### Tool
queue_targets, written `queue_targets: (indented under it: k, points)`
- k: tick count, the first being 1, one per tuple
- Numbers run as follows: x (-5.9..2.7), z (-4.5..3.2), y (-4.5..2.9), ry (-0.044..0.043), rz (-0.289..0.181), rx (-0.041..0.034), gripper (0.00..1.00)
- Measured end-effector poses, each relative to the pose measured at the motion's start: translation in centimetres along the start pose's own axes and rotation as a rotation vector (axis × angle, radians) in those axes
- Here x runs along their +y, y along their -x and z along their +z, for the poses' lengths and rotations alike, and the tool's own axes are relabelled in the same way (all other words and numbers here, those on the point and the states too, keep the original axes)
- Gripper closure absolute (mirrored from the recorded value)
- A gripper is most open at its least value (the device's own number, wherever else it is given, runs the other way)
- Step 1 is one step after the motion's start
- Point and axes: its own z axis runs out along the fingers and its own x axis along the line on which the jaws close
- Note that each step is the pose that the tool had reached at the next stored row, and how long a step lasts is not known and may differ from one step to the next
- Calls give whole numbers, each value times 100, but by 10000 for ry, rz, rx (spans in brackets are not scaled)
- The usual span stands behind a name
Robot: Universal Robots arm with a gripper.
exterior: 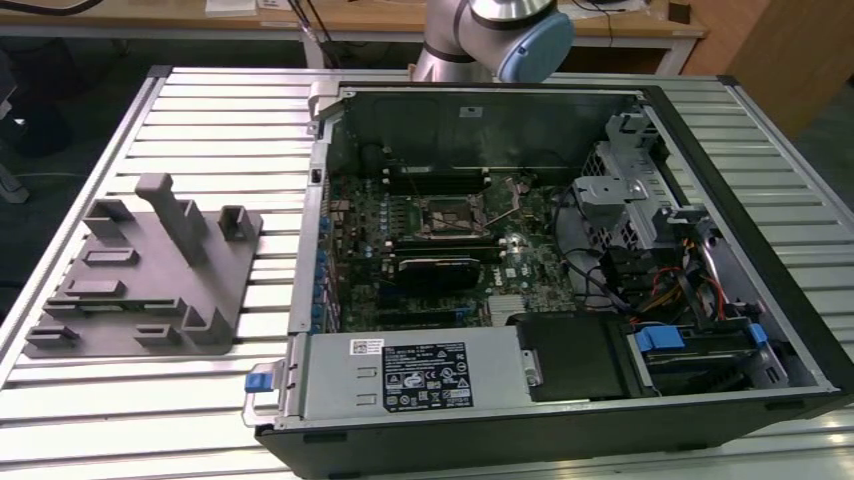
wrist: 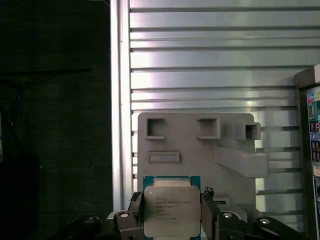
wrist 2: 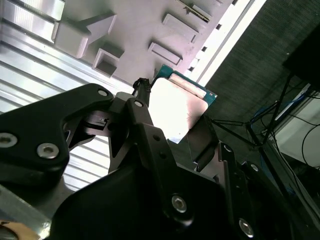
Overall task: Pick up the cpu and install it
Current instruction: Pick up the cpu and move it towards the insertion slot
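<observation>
**A:** What's in your gripper [wrist: 171, 201] right now?

**B:** The cpu [wrist: 171, 212]. My fingers [wrist: 136, 202] are clamped on two opposite edges of it, and its silver top faces my first wrist camera. It seems lifted clear of the grey holder [wrist: 200, 150], which lies beyond my fingertips on the slatted table [wrist: 210, 60].

**A:** So how far along are you?

**B:** I'd say the pickup is done, but the install isn't. The socket [exterior: 447, 215] in the open computer case [exterior: 561, 110] looks empty, and it's well apart from my grip.

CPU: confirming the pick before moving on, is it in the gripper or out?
In the gripper: in the first wrist view its fingers grip the cpu on both sides, above the grey fixture.
</observation>
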Motion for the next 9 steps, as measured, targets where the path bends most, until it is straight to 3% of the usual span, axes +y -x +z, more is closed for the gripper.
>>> queue_targets:
  k: [9]
  points:
    - [4, 2, 65, 1, 0, 0, 46]
